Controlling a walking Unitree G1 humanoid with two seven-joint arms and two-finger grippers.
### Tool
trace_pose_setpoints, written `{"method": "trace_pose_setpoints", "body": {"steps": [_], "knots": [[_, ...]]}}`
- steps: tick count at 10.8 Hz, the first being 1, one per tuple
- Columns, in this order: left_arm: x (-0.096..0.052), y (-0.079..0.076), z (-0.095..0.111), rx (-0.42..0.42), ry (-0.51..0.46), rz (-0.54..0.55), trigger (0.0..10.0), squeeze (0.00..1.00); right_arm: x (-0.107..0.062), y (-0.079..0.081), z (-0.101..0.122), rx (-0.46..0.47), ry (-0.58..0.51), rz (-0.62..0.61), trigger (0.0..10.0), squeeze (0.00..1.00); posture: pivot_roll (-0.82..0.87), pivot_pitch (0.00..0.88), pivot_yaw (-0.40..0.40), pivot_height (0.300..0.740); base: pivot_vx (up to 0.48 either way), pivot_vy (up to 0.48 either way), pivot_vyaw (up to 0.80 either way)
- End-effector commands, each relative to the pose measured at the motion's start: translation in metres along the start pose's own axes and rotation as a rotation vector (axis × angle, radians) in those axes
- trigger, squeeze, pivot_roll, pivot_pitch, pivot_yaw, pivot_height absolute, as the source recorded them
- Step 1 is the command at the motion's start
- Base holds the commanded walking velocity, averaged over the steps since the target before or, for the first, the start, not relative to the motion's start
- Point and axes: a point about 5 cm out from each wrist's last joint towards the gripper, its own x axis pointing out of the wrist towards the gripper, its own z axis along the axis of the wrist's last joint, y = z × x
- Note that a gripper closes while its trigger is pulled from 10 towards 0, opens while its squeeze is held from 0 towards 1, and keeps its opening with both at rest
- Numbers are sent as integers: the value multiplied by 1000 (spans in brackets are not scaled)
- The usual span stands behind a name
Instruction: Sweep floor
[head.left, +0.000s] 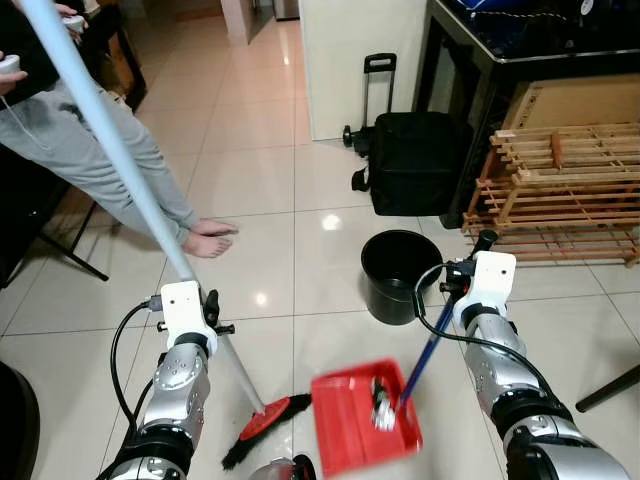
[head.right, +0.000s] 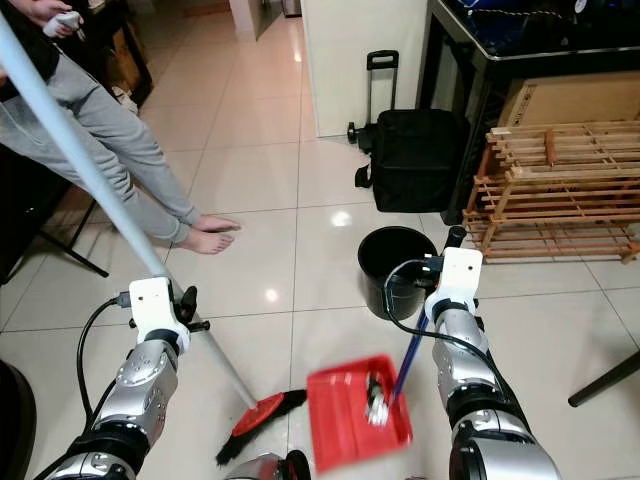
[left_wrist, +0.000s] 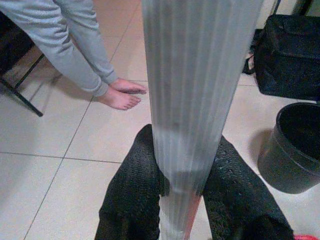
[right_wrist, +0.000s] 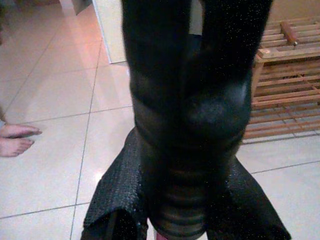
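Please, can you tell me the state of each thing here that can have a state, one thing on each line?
Left gripper: shut on the broom handle.
Right gripper: shut on the dustpan handle.
Broom: tilted, bristles on the floor beside the dustpan.
Dustpan: blurred, some debris inside.
Bucket: upright, open at the top.
Black bag: upright, pull handle raised.
Wooden racks: stacked by the table.

Both grippers — left (left_wrist: 182, 200), right (right_wrist: 187, 210) — clamped
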Motion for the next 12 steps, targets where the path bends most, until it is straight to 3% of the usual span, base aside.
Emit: {"method": "trace_pose_setpoints", "body": {"steps": [1,4,12], "knots": [[4,4,9,-13,-40,19,10000,0,5,4,12,11,-51,8,10000,0,-165,54,125,740,0,0,0],[5,5,13,-24,-56,17,10000,0,6,0,16,23,-67,-19,10000,0,-164,57,125,740,0,0,0],[6,6,13,-20,-64,22,10000,0,6,-4,16,19,-63,-30,10000,0,-166,57,127,740,0,0,-800]]}}
